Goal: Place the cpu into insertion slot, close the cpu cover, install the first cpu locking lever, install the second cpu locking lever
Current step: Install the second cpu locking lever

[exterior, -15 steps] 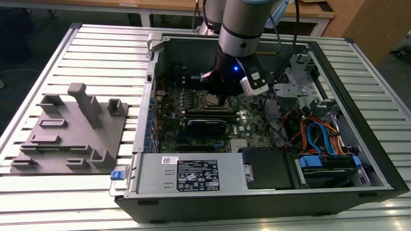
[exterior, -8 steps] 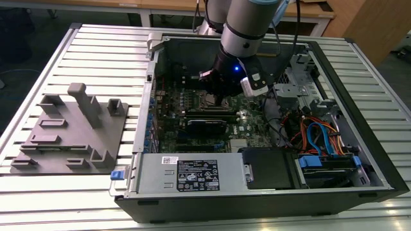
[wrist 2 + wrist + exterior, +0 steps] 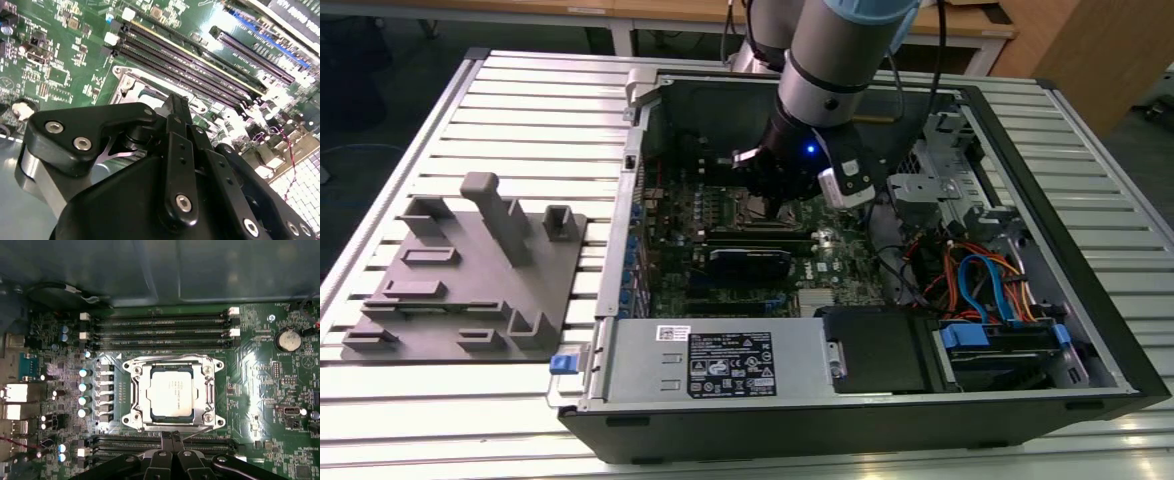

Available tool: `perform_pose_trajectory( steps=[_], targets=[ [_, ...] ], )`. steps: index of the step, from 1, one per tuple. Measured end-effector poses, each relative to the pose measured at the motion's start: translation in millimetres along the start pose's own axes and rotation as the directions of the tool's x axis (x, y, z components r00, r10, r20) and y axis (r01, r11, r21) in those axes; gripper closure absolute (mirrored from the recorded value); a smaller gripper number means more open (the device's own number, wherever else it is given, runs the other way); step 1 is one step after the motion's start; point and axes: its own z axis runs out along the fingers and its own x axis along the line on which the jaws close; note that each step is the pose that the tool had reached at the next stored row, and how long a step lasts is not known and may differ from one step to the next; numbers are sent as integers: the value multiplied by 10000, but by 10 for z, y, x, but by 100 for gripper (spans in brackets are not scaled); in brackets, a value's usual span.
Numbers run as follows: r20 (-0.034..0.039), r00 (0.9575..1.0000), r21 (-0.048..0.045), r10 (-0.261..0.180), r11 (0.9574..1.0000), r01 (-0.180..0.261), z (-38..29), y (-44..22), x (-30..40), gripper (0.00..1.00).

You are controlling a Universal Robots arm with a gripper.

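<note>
Sitting in one insertion slot (image 3: 172, 392), one cpu (image 3: 171, 390), cover (image 3: 207, 390) closed.

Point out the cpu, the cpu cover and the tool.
cpu (image 3: 171, 393): first wrist view, middle of its silver-grey top.
cpu cover (image 3: 141, 390): first wrist view, one side bar of the silvery frame.
tool (image 3: 172, 441): first wrist view, tips of its black fingers.
</note>
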Motion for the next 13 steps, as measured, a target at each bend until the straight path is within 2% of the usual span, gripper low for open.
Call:
perform_pose_trajectory(
  steps=[2,5,8,13],
  targets=[
    [-4,10000,-149,-16,9999,16,2,-33,12,90],
    [-7,10000,-249,-27,9997,27,6,-80,54,90],
    [-9,10000,-300,-33,9995,33,6,-94,68,90],
    [-9,10000,-310,-34,9995,33,6,-95,68,90]
  ],
)
